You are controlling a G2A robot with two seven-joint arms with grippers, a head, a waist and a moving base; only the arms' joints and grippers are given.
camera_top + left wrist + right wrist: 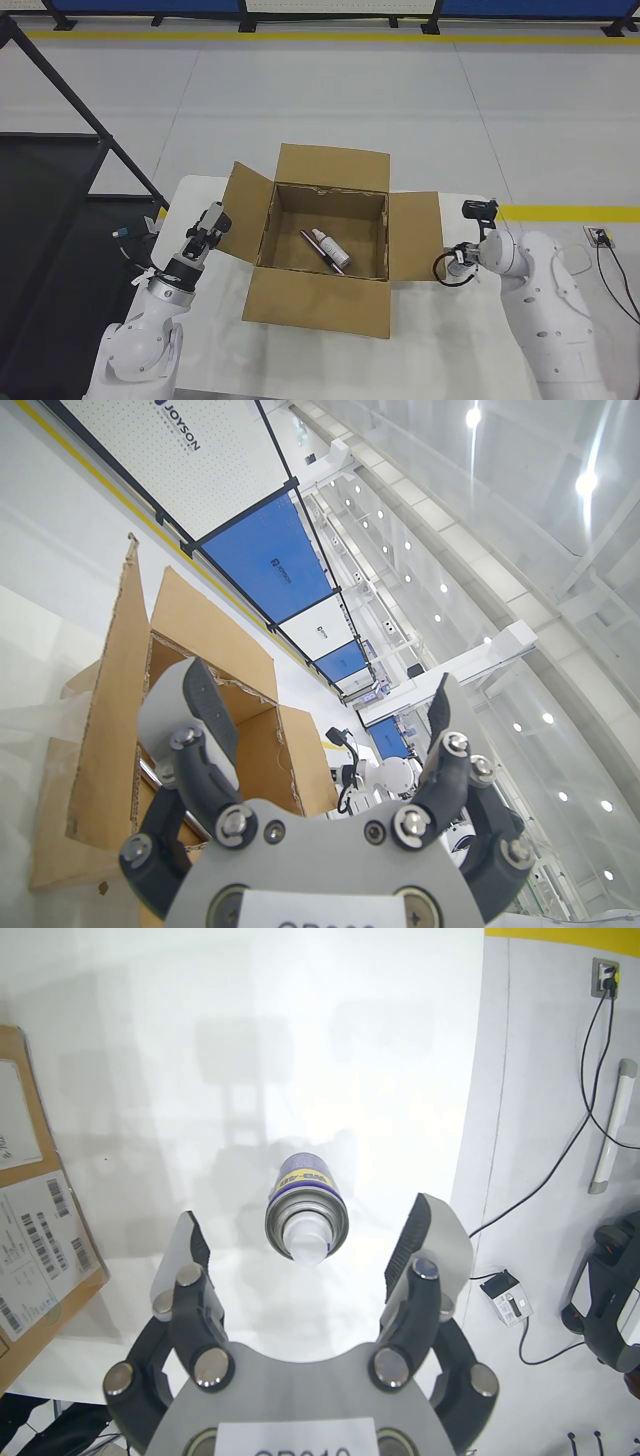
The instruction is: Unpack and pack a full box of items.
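An open cardboard box [318, 300] stands mid-table with all its flaps folded out. On its floor lie a white bottle [329, 247] and a thin dark stick [320, 252]. A spray can [306, 1208] stands upright on the white table to the right of the box. My right gripper [308, 1218] hangs open directly above the can, a finger on either side and clear of it. Beside the box's left flap, my left gripper [320, 677] is open and holds nothing; it is tilted up past the box [210, 635]. In the top view the left gripper [210, 230] and right gripper [460, 262] flank the box.
The box's right flap [45, 1228], which carries labels, lies close to the can. The table edge [467, 1128] runs just beyond the can, with cables and a floor socket [605, 975] past it. A black metal frame [60, 150] stands left of the table.
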